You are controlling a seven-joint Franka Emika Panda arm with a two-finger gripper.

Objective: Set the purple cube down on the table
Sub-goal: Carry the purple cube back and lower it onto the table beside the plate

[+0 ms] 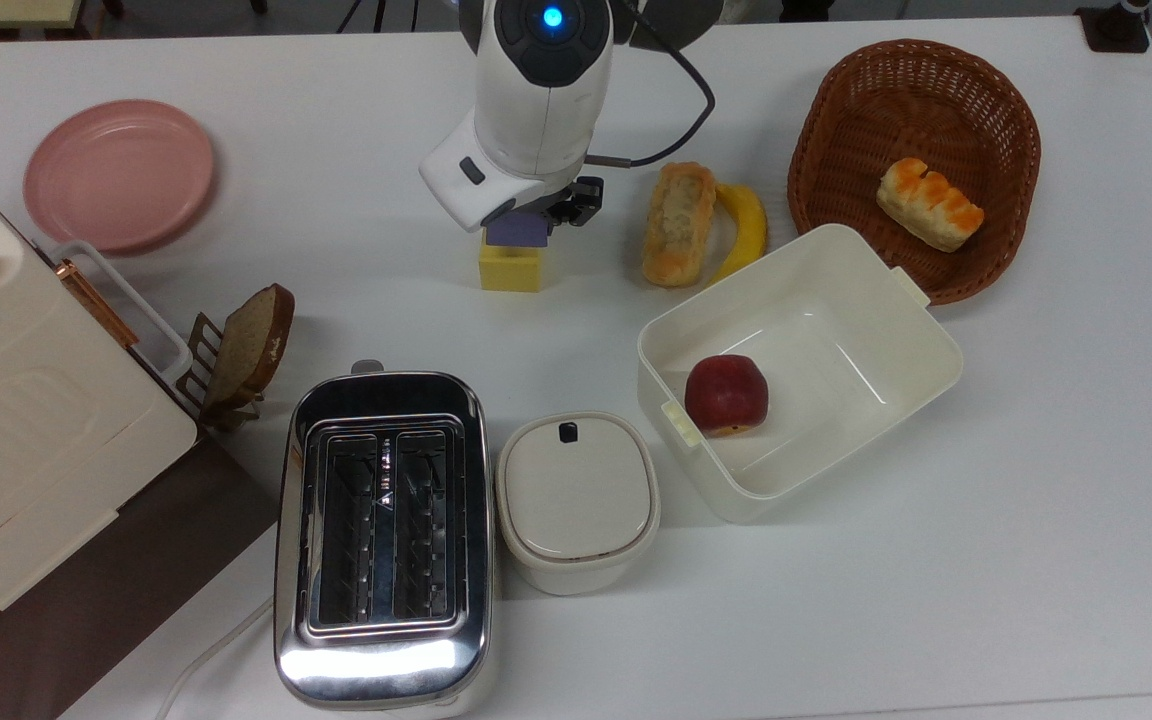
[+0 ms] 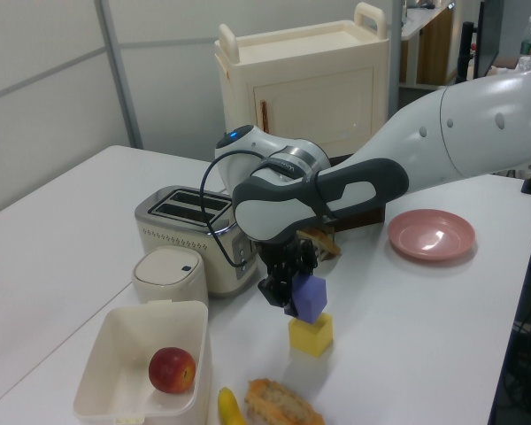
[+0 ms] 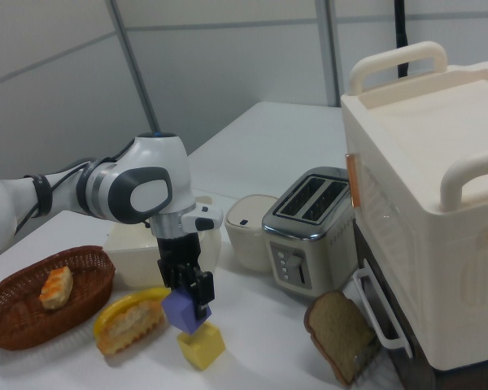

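Note:
My gripper [image 1: 534,222] is shut on the purple cube [image 1: 519,231], a small violet-blue block. It hangs tilted just over the yellow cube [image 1: 509,270], which rests on the white table [image 1: 936,600]. In the left view the purple cube [image 2: 311,298] sits right above the yellow cube [image 2: 311,335], with the gripper [image 2: 294,297] clamping it from above. The right view gives the same stack: gripper [image 3: 189,302], purple cube [image 3: 184,312], yellow cube [image 3: 201,345]. Whether the two cubes touch I cannot tell.
A bread roll [image 1: 678,222] and banana [image 1: 748,228] lie to the top view's right of the cubes. Beyond them are a wicker basket [image 1: 836,110] and an open white box [image 1: 921,330] holding an apple. The toaster [image 1: 381,540], lidded pot [image 1: 578,500] and pink plate [image 1: 119,173] stand further off.

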